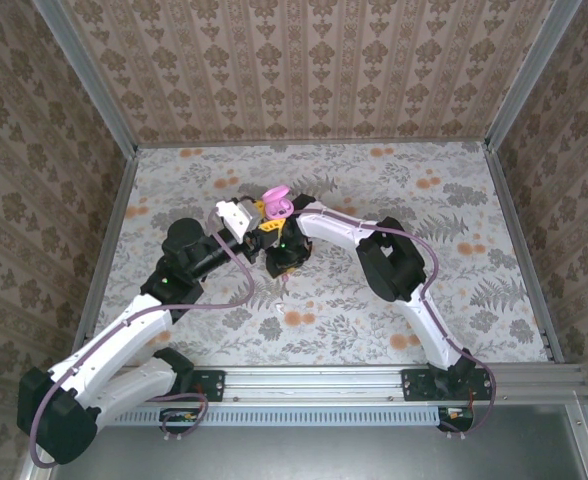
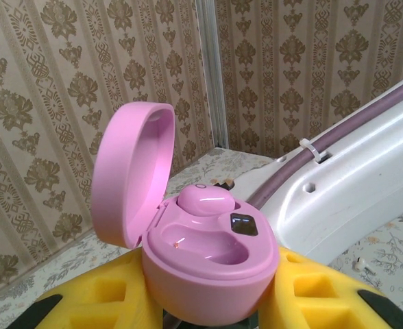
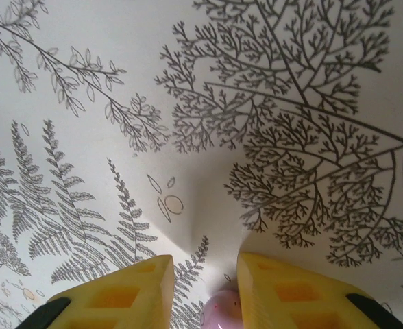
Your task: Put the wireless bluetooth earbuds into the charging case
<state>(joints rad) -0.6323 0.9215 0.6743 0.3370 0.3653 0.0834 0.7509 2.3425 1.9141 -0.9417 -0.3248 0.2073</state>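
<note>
Over on the left, the left gripper (image 2: pixel 208 303) clamps the open pink charging case (image 2: pixel 208 267), with a seated pink earbud (image 2: pixel 205 200) in its far well. Rightward, the right gripper (image 3: pixel 205 274) stands narrow around a second pink earbud (image 3: pixel 221 310); whether it pinches, I cannot tell.

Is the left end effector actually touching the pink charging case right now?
Touching. The left wrist view shows the open charging case wedged between the yellow fingers of the left end effector, both pressed against its sides.
</note>
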